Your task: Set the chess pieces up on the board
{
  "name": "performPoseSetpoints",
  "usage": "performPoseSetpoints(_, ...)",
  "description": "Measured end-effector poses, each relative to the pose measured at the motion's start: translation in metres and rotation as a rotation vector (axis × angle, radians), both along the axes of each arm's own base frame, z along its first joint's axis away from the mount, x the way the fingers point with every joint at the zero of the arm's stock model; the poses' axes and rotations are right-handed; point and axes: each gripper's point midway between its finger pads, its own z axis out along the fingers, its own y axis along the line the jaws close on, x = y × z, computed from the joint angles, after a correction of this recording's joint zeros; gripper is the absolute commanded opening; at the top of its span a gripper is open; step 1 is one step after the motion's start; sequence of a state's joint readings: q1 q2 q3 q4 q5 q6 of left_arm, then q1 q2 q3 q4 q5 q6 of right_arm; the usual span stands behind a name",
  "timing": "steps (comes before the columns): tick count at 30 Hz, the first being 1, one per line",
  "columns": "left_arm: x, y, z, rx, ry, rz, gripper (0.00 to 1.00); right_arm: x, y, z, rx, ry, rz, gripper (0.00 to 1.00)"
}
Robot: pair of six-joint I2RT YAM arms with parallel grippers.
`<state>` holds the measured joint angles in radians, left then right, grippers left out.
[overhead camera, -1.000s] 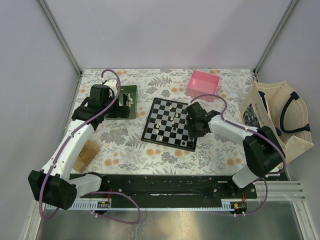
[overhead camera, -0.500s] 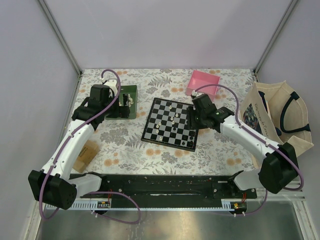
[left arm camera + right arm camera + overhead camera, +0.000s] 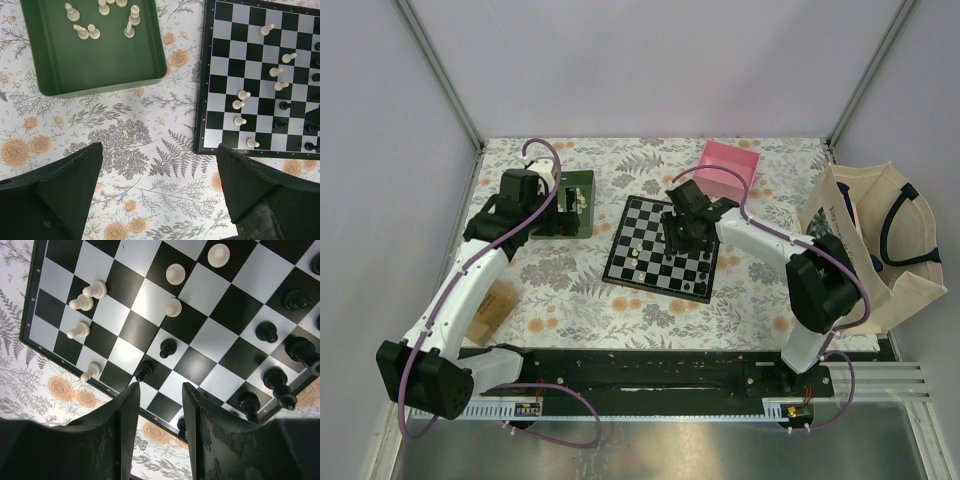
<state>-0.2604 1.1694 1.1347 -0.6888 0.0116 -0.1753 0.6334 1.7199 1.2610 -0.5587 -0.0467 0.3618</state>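
The checkered board (image 3: 642, 216) lies mid-table, with cream pieces (image 3: 95, 289) on its left side and black pieces (image 3: 267, 331) on its right. My right gripper (image 3: 682, 230) hovers over the board's far middle. In the right wrist view it (image 3: 160, 390) is open and empty, with a black pawn (image 3: 143, 371) just past its left fingertip. My left gripper (image 3: 563, 215) is by the green tray (image 3: 580, 183). In the left wrist view it (image 3: 160, 190) is wide open over bare tablecloth. Several cream pieces (image 3: 85, 31) lie in the tray (image 3: 100, 75). The board (image 3: 248, 45) is to its right.
A pink box (image 3: 728, 167) stands behind the board on the right. A cream tote bag (image 3: 865, 235) fills the table's right edge. A small brown block (image 3: 492, 305) lies at the near left under the left arm.
My right gripper has swung from the board's right edge leftward and farther back, to over the board's far middle. The left arm has not moved.
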Motion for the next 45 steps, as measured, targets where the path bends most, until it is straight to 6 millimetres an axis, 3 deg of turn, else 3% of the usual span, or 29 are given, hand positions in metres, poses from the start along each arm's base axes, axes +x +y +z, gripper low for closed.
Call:
performPoseSetpoints(8,0.000,0.000,0.001,-0.001,-0.002,0.000,0.99,0.008,0.013,-0.020,-0.022,0.032,0.006,0.44)
performPoseSetpoints(25,0.000,0.002,0.001,0.005,-0.004,0.006,0.99,0.020,0.012,-0.039,-0.078,0.035,-0.022,0.32)
performPoseSetpoints(33,0.000,0.002,0.001,0.008,-0.005,0.010,0.99,0.024,0.009,-0.037,-0.095,0.022,-0.029,0.17)
performPoseSetpoints(38,0.000,0.002,0.001,0.009,-0.004,0.010,0.99,0.024,0.008,-0.037,-0.100,0.020,-0.026,0.22)
performPoseSetpoints(40,0.000,0.002,0.001,0.009,-0.004,0.010,0.99,0.023,0.008,-0.037,-0.100,0.021,-0.025,0.30)
performPoseSetpoints(45,0.000,0.002,0.001,0.008,-0.005,0.010,0.99,0.023,0.008,-0.037,-0.102,0.024,-0.022,0.31)
